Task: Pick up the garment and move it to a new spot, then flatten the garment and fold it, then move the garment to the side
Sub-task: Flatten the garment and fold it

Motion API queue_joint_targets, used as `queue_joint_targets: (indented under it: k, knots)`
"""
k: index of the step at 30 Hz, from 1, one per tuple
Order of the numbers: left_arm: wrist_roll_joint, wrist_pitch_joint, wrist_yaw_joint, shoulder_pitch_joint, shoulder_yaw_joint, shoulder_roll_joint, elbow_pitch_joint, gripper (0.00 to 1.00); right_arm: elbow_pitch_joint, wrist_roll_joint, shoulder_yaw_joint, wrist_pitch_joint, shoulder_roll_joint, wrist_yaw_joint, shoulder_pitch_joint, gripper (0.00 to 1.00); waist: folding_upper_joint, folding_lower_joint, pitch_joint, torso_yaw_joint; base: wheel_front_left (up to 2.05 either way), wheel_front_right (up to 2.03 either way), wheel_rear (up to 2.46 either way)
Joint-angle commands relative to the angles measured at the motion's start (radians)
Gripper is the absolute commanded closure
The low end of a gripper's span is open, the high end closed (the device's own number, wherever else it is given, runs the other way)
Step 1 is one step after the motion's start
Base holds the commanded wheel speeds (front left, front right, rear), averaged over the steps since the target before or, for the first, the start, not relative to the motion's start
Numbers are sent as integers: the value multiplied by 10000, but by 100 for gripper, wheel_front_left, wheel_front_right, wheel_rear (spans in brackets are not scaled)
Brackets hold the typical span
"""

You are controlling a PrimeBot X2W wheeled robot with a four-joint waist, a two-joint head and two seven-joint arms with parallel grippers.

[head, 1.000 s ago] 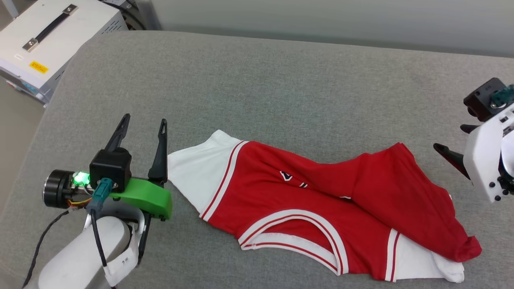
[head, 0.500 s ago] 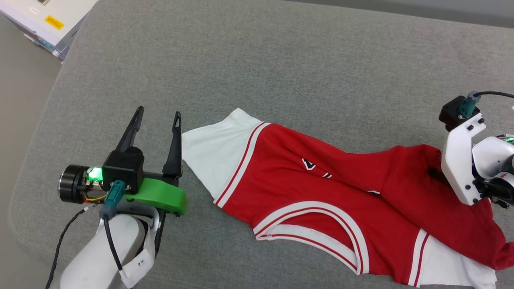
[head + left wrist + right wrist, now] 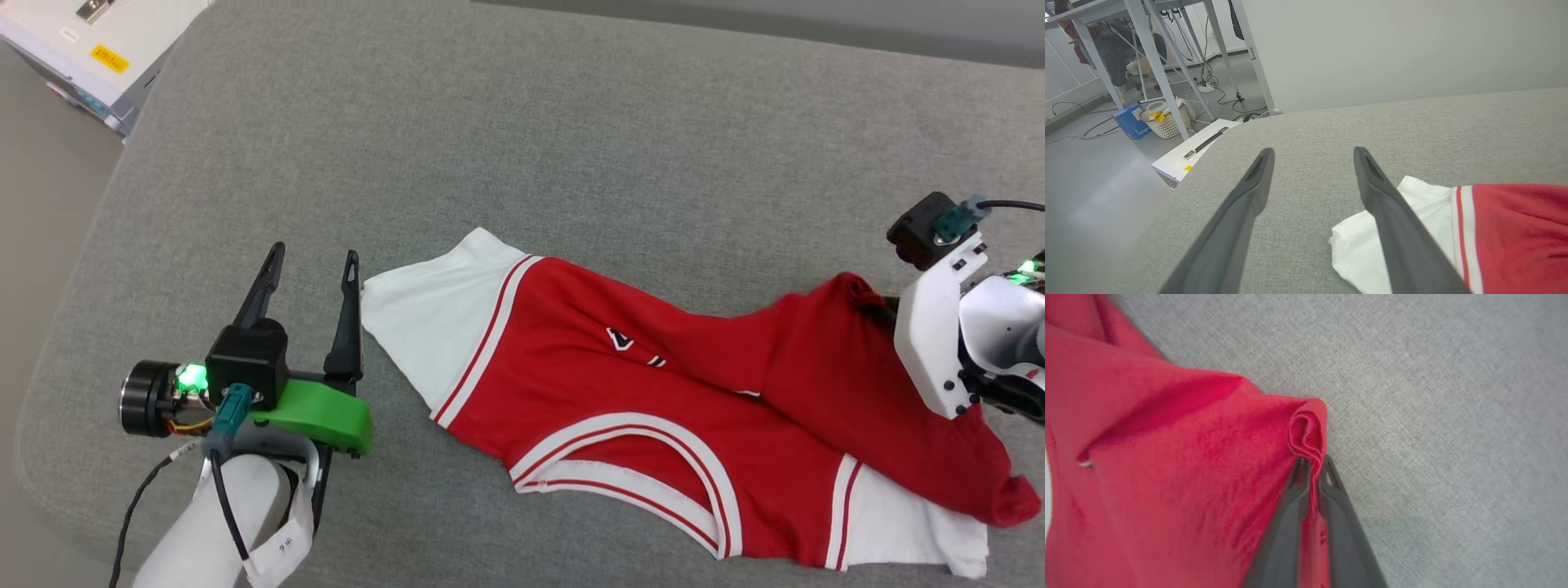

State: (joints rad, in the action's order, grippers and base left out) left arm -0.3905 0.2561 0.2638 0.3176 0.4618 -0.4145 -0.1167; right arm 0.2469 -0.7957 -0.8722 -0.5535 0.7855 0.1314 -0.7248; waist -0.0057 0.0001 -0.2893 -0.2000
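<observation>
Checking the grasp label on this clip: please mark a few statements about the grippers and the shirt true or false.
1. The right gripper is shut on a red fold of the garment. True.
2. The left gripper clamps the white sleeve. False: it is open beside the sleeve, with nothing between its fingers.
3. The garment lies spread out flat. False: it is rumpled, with red fabric doubled over itself.
4. The garment rests on a grey padded surface. True.
</observation>
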Motion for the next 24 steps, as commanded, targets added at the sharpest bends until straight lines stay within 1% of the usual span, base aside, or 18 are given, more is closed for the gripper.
queue_joint_targets:
  k: [1, 4, 7, 10, 13, 15, 19, 21, 24]
  knots:
    - [163, 56, -56, -250, -88, 60, -18, 0, -292, 33, 80, 252, 195, -7, -51, 100, 57, -1, 383, 246, 0, 0, 0]
    - [264, 57, -83, -516, -257, 100, -4, 0, -1195, 194, 320, 563, 641, -7, -13, 100, 57, -1, 590, 357, 0, 0, 0]
    - [339, 57, -97, -726, -416, 120, 51, 0, -1979, 358, 687, 568, 942, -7, 63, 100, 57, -1, 682, 441, 0, 0, 0]
    - [409, 57, -132, -865, -538, 169, 90, 0, -2647, 478, 1136, 329, 1034, -7, 149, 100, 57, -1, 714, 485, 0, 0, 0]
    - [475, 57, -183, -909, -612, 246, 114, 0, -2963, 538, 1494, 49, 929, -7, 195, 100, 57, -1, 696, 483, 0, 0, 0]
    - [528, 57, -242, -897, -626, 323, 122, 0, -2984, 639, 1650, -164, 844, -7, 192, 100, 57, -1, 650, 433, 0, 0, 0]
    - [637, 57, -357, -826, -671, 497, 119, 0, -2660, 558, 1834, -522, 385, -7, 57, 100, 57, -1, 442, 289, 0, 0, 0]
    - [686, 57, -420, -774, -706, 594, 110, 0, -2264, 612, 1807, -702, 116, -7, -216, 100, 57, -1, 284, 206, 0, 0, 0]
    - [785, 57, -541, -643, -754, 762, 98, 0, -1201, 854, 1649, -819, -458, -7, -943, 100, 57, -1, -4, 39, 0, 0, 0]
